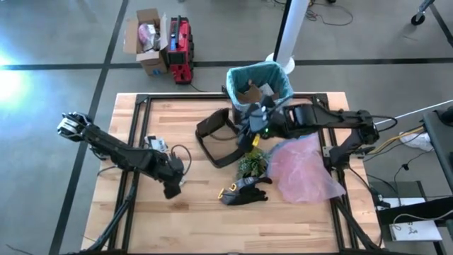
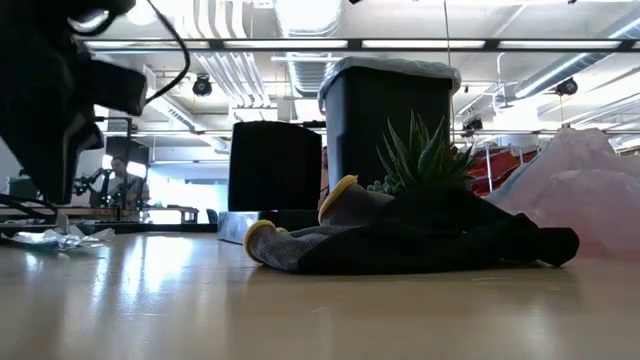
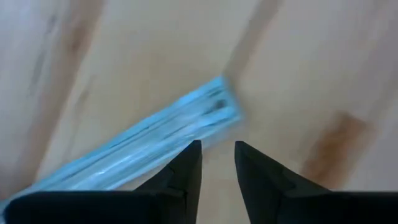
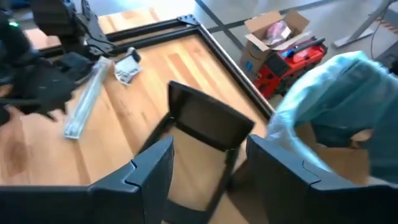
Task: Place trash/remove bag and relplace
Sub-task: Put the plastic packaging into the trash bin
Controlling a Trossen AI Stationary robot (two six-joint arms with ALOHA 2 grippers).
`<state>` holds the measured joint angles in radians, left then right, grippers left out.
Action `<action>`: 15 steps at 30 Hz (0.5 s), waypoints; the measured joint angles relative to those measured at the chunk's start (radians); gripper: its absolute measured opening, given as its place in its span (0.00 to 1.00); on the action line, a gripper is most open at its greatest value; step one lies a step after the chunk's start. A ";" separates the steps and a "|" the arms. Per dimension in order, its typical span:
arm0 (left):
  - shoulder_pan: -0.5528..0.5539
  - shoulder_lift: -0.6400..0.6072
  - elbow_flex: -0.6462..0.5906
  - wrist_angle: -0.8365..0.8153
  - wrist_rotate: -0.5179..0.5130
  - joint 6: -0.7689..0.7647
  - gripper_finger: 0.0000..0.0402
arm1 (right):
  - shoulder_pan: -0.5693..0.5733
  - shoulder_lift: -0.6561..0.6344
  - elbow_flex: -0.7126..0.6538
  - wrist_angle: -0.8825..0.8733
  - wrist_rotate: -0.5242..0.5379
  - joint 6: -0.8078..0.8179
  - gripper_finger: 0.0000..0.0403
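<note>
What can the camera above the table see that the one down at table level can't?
Only the view from above shows the brown trash lying inside the teal-lined bin and the right gripper open beside its rim. Only the table-level view shows a person seated far behind the table. Both show the bin, the green plant, the glove and the pink bag.

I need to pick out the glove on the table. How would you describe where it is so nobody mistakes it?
Start at the black bin with the teal liner at the table's far edge and come straight toward the near edge, past the small green plant. The glove lies flat just beyond it, left of the pink plastic bag. It is dark with yellow trim, unlike anything nearby.
</note>
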<state>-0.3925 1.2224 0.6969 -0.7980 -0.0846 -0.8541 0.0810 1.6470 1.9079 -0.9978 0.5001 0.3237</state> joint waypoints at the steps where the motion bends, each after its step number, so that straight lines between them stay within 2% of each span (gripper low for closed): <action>1: 0.003 0.000 -0.010 -0.009 -0.004 -0.006 0.20 | 0.013 0.003 -0.002 0.001 0.007 0.005 0.46; 5: 0.011 0.010 -0.091 0.037 -0.015 -0.051 0.18 | 0.071 0.019 -0.004 0.061 0.025 0.018 0.45; 8: 0.011 0.041 -0.167 0.117 -0.031 -0.159 0.17 | 0.116 0.038 -0.003 0.160 0.022 0.024 0.44; 11: 0.005 0.071 -0.222 0.287 -0.043 -0.237 0.16 | 0.161 0.066 -0.003 0.275 0.012 -0.008 0.43; 15: -0.001 0.119 -0.222 0.566 -0.059 -0.233 0.15 | 0.198 0.102 -0.001 0.371 -0.026 -0.061 0.42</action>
<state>-0.3939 1.3416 0.4749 -0.2321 -0.1439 -1.0866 0.2793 1.7489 1.9071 -0.6265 0.4740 0.2631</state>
